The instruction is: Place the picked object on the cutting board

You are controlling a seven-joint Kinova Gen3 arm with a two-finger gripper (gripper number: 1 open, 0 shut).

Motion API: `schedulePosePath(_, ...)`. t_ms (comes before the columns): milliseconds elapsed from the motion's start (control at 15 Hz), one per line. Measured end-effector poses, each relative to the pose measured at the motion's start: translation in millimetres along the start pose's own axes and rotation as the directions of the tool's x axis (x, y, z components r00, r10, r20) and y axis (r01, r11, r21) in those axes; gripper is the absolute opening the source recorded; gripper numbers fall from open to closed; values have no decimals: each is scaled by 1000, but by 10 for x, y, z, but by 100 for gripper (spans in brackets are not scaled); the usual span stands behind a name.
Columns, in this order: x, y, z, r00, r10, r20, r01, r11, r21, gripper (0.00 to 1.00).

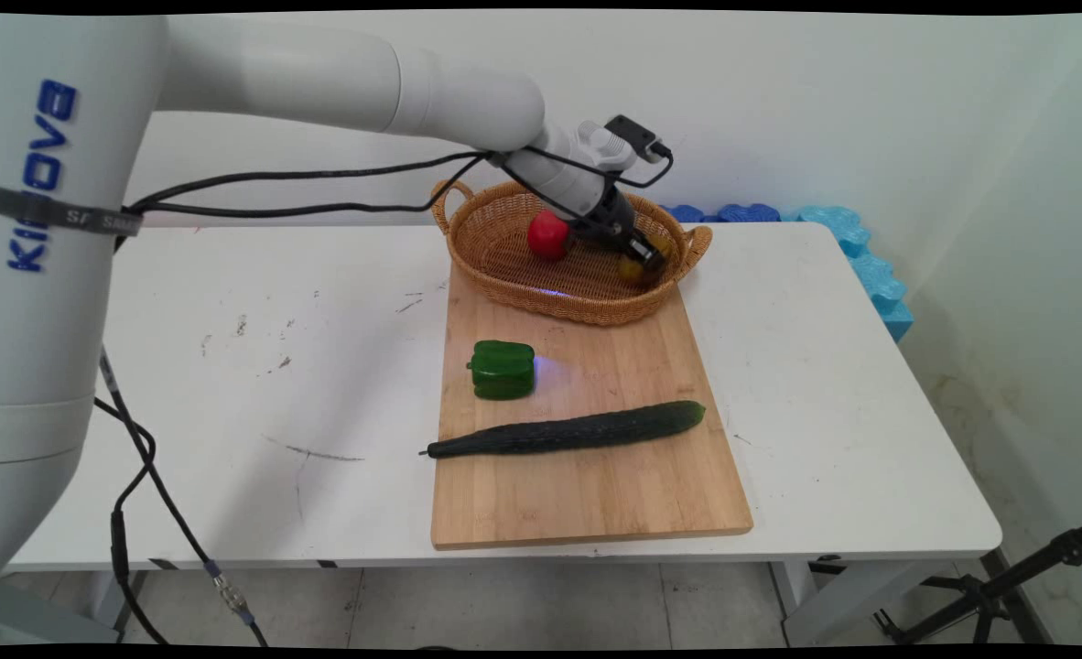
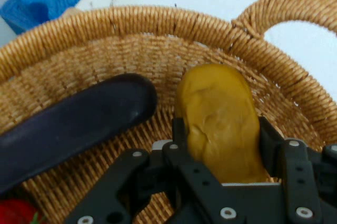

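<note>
My fingers [image 2: 224, 145] were inside the wicker basket [image 2: 158, 40], closed against both sides of a yellow-brown, potato-like lump [image 2: 221, 119]. One finger pad [image 2: 179, 134] pressed its left flank in the hand view and the other its right flank, with the lump filling the gap between them. The lump's far end pointed toward the basket wall just below one handle. Whether it rested on the basket floor or was lifted clear, I could not tell.

Just beside my fingers, to their left in the hand view, lay a long dark purple object [image 2: 79, 124], apart from the lump. A red object [image 1: 548, 234] sat further back on that same side, near my wrist, also inside the basket.

The basket stood on the far end of a wooden cutting board [image 1: 587, 494], which lay on the white counter [image 1: 275, 366]. Well in front of my fingers, on the open board, were a green bell pepper [image 1: 503, 369] and, nearer the board's front edge, a long cucumber [image 1: 568, 430] lying across it, its stem tip overhanging the board's edge.
</note>
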Motion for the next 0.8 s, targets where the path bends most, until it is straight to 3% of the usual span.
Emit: schedulePosePath(800, 193, 2, -729, 986, 152, -71, -154, 988, -22, 0)
